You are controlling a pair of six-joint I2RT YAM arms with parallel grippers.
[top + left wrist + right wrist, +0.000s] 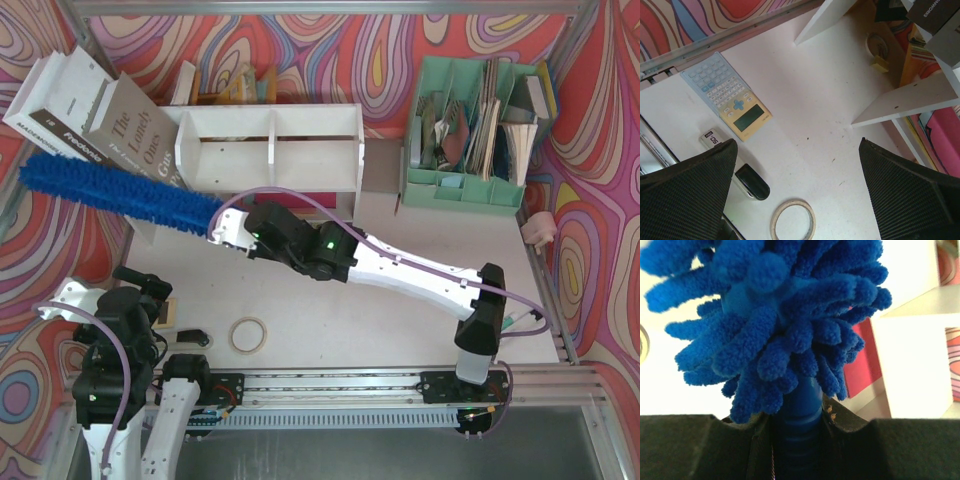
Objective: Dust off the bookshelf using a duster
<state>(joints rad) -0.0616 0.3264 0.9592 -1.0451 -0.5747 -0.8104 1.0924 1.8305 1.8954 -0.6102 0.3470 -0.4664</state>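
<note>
Between the padded fingers [700, 445] of the right gripper [797, 440] sits the ribbed blue handle of the duster [780, 315], clamped tight just below the shaggy head; seen from above, the brush slants up and to the left from that gripper, passing just by the near left corner of the bookshelf [270, 148]; whether the bristles touch the wood cannot be told; the brush tip lies below a stack of leaning books [90, 120]; the left gripper [797, 200] hangs with jaws spread wide and holding nothing, above the white table [805, 100]; beneath it lie a tape roll [793, 220] and a calculator [732, 97]; a green organizer [470, 130] stands to the right of the shelf.
</note>
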